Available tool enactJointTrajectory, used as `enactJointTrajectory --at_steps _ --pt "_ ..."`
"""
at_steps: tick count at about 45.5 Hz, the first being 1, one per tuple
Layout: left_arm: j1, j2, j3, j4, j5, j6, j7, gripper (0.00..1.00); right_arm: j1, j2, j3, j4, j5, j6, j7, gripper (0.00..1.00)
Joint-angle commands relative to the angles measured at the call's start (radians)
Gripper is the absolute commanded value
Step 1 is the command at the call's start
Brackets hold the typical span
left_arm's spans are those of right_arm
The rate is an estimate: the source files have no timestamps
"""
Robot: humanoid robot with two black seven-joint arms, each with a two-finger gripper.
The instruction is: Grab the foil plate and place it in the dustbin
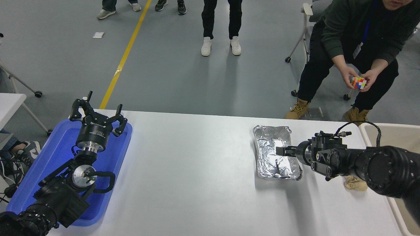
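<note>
The foil plate [269,144] lies flat on the white table [197,170], right of the middle, long side pointing away from me. My right gripper [279,151] comes in from the right, low over the plate's right rim at mid-length, its tip above the plate's inside. I cannot make out whether it is open or shut. The beige dustbin [401,137] stands off the table's right edge, partly behind my right arm. My left gripper [97,115] is parked open and empty over the blue tray at the lower left.
The blue tray [52,154] lies on the table's left end. A crumpled tan paper ball [355,185] lies on the table just under my right arm. A person crouches beyond the far right corner with a colour cube [358,82] in their hands. Other people stand farther back.
</note>
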Motion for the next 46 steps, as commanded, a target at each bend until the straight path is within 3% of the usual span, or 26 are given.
enactJointTrajectory --at_steps 1,6,10,18,46 --pt "0.0 0.0 0.0 0.0 0.001 0.001 0.0 1.0 -0.039 0.004 0.0 -0.005 -0.008 -0.044 0.002 0.86" --pt "0.0 0.0 0.0 0.0 0.0 0.001 0.0 1.0 -0.04 0.005 0.0 0.0 -0.011 -0.045 0.004 0.68" --pt "0.0 0.0 0.0 0.0 -0.001 0.001 0.0 1.0 -0.043 0.013 -0.002 0.002 -0.019 -0.045 0.013 0.4" --pt "0.0 0.0 0.0 0.0 0.001 0.001 0.0 1.0 -0.043 0.014 -0.002 0.005 -0.058 -0.045 0.025 0.0" --pt "0.0 0.0 0.0 0.0 0.001 -0.001 0.0 1.0 0.009 0.01 -0.012 0.02 -0.11 -0.04 0.074 0.0"
